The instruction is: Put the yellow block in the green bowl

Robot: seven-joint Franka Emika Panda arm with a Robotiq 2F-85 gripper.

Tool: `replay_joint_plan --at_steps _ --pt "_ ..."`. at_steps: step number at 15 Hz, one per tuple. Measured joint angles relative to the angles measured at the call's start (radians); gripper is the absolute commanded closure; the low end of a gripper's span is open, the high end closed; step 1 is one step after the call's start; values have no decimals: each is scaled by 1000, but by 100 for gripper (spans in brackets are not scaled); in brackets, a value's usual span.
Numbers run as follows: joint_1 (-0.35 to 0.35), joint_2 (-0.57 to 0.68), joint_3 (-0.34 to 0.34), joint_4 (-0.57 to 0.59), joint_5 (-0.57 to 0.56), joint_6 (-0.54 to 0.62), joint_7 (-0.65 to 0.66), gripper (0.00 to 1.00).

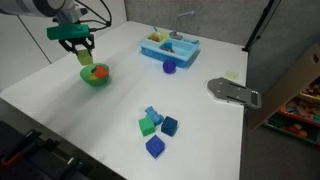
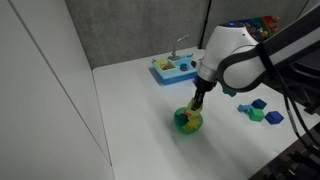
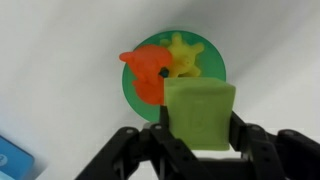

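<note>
My gripper [image 3: 200, 128] is shut on the yellow block [image 3: 199, 115], a pale lime-yellow cube held between the two black fingers. It hangs just above the green bowl [image 3: 210, 62], which holds an orange piece [image 3: 148, 72] and a yellow piece [image 3: 184, 55]. In both exterior views the gripper [image 1: 83, 55] [image 2: 196, 103] hovers directly over the green bowl [image 1: 96, 77] [image 2: 188, 121]; the block shows between the fingers [image 1: 84, 57].
A cluster of blue and green cubes [image 1: 156, 124] [image 2: 262, 110] lies on the white table. A light blue tray [image 1: 168, 46] [image 2: 176, 68] stands at the back with a round blue object [image 1: 169, 67] before it. A grey metal object [image 1: 233, 92] lies near the table's edge.
</note>
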Motion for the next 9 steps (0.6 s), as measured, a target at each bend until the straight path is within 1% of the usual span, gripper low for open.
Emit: replay_joint_plan --at_steps 4,9 --pt "-15 49 37 23 42 11 -72 71" --pt "-57 114 79 51 75 16 -152 71"
